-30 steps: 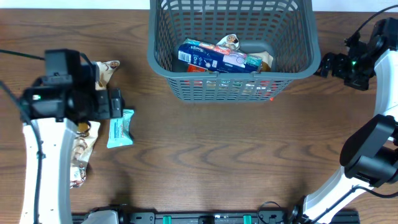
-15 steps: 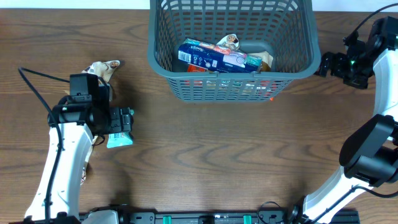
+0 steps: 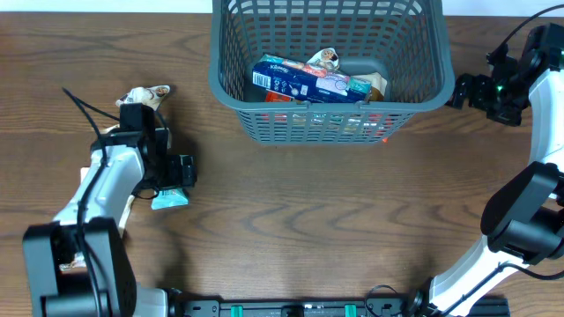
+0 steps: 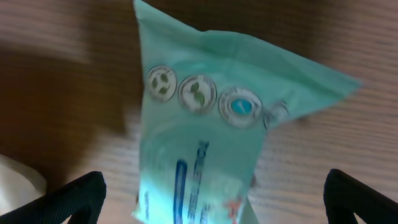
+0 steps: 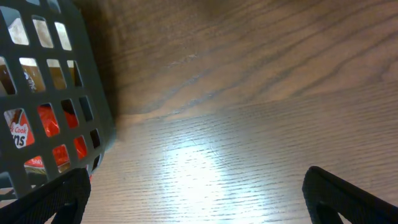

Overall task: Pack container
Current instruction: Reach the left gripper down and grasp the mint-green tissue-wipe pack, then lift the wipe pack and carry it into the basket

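Observation:
The container (image 3: 326, 104), a dark grey lattice basket, stands at the table's far middle and holds a blue packet (image 3: 300, 79) among other snacks. A teal snack packet (image 3: 168, 199) lies flat on the wood at the left. My left gripper (image 3: 183, 172) hangs open just over it. In the left wrist view the teal packet (image 4: 217, 143) fills the space between the two fingertips (image 4: 74, 196), untouched by either. My right gripper (image 3: 463, 91) is open beside the basket's right wall (image 5: 50, 93), over bare wood, with nothing between its fingers (image 5: 348, 193).
A tan snack packet (image 3: 150, 95) lies behind the left arm. More pale packets (image 3: 126, 208) are partly hidden under that arm. Red packets (image 5: 46, 121) show through the basket's slots. The wooden table (image 3: 352, 220) stretches from the basket to the front edge.
My left arm has swung in and dropped low over the teal packet, still open. The right arm and the basket have not moved.

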Controlling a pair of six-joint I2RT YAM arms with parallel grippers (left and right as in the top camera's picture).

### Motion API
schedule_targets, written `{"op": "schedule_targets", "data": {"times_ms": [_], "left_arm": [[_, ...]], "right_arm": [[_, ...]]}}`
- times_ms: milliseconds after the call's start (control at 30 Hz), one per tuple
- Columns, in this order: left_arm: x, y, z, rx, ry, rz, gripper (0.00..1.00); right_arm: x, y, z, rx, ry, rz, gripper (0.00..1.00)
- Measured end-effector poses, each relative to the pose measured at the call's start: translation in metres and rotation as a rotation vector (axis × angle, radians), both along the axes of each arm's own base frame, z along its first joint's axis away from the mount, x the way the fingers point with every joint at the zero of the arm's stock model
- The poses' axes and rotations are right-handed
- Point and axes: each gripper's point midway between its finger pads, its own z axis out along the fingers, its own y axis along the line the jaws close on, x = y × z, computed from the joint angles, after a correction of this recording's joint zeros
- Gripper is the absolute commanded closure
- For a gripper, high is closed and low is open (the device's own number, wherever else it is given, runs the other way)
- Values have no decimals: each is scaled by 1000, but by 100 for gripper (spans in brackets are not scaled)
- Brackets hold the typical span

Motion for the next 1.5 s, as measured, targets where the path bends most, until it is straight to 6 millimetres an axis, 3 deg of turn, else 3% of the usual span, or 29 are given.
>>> {"op": "schedule_targets", "data": {"times_ms": [300, 400, 500, 667, 833, 900, 1167, 1233, 1333, 1500], "left_arm": [[4, -1, -22, -10, 37, -1, 1], [3, -1, -27, -10, 47, -4, 14], [2, -1, -29, -10, 54, -9, 35], [1, -1, -29, -10, 58, -13, 51], [-2, -1, -29, -11, 73, -15, 86], [-4, -2, -29, -13, 81, -9, 94], [-12, -6, -23, -37, 117, 3, 94], [-12, -7, -13, -48, 129, 7, 94], [-1, -7, 19, -50, 96, 9, 94], [43, -5, 119, -37, -129, 6, 94]], "right_arm": [[0, 0, 0, 0, 1, 0, 1], [0, 0, 0, 0, 2, 0, 1], [-1, 0, 0, -2, 3, 0, 1], [-1, -1, 0, -6, 5, -1, 1], [-1, -1, -1, -9, 7, -2, 1], [-1, -2, -1, -10, 7, -1, 1], [-2, -2, -1, -11, 8, 0, 1], [-2, -2, -1, -12, 9, 0, 1], [-2, -2, -1, -13, 10, -1, 1], [-2, -2, -1, -16, 10, -1, 1]]}}
